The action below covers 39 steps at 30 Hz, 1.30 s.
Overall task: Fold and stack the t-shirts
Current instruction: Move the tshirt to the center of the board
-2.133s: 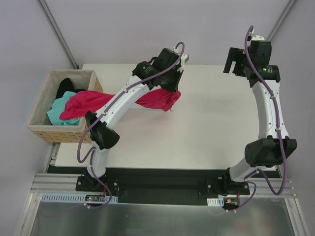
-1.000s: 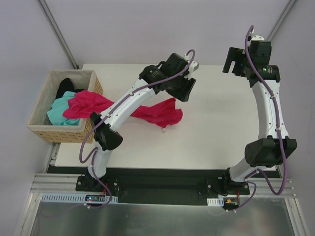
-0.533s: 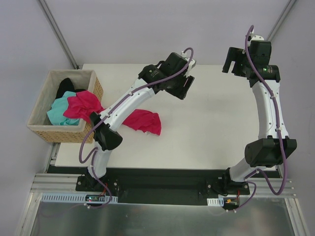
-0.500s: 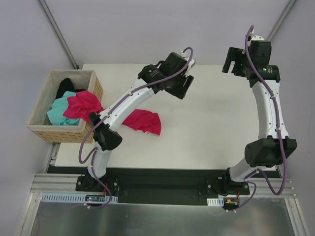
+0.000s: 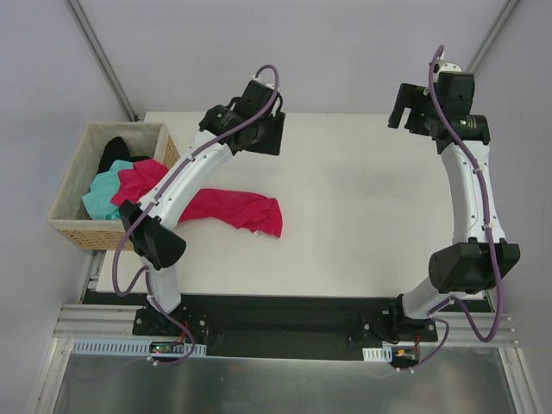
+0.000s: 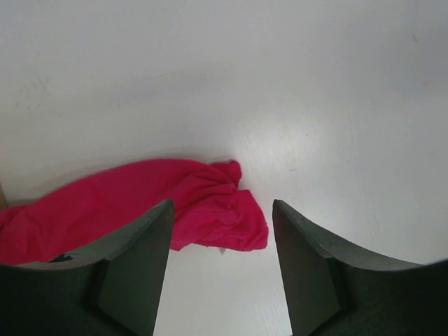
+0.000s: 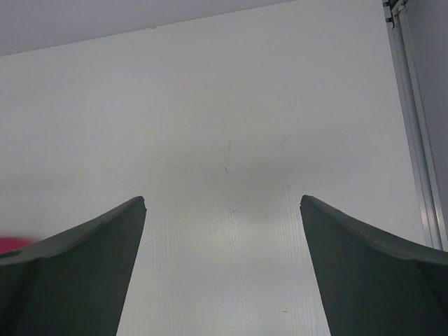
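Looks like the very first step: getting the red t-shirt (image 5: 228, 205) out of the basket (image 5: 79, 231) and onto the counter (image 5: 362, 224). Not finished yet. Stretched out in a long, crumpled strip, with one end bunched up on the counter. Other end draped over the basket rim, on top of the teal t-shirt (image 5: 97, 200). Also in the basket, just behind the teal one: the black t-shirt (image 5: 110, 155). Nothing folded, nothing stacked.

Left claw (image 5: 266, 136): up above the far side of the counter, spread apart and holding nothing. From its own camera, only air between the two fingers (image 6: 133, 266), and the bunched end of the red cloth lying down below. Right claw (image 5: 402, 107): high over the far right part of the counter, spread wide and empty. Only bare counter under it.

Next, most likely: go down with the left claw, pinch the red cloth and drag the rest clear of the basket. Then spread it flat before any folding. Best to grab an edge or a shoulder, not the middle of the lump, or else just a ball of cloth. Maybe bring the right claw over for the other side, to pull things smooth. Hard to tell where the sleeves and the neck hole are in that heap.
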Available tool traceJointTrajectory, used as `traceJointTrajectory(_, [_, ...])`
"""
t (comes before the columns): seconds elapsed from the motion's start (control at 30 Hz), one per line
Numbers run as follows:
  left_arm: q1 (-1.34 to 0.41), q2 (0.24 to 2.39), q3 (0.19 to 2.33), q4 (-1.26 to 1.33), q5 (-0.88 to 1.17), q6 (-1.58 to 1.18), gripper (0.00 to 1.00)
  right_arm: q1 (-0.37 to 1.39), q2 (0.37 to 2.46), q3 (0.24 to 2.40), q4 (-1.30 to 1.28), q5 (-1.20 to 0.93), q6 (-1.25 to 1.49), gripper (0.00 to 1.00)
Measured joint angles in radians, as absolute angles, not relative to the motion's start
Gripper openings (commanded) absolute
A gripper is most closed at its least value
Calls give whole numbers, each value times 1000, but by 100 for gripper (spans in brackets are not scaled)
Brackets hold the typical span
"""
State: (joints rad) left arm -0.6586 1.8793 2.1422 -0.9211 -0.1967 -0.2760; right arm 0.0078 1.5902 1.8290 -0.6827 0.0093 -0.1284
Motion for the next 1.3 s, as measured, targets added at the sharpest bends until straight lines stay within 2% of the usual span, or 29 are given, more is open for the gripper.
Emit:
traceJointTrajectory(0.4, [-428,1689,1880,-922,-319,-395,59,8,1590,1810,-678,-34,-110,97])
traceJointTrajectory(0.97, [-258,1541,1686,-925,-370,-485,58,9,1649,1842,-677,-51,-97,97])
traceJointTrajectory(1.3, [-185,1498,1652,-937,-381,-517,56,31,1650,1846,-677,-49,-93,97])
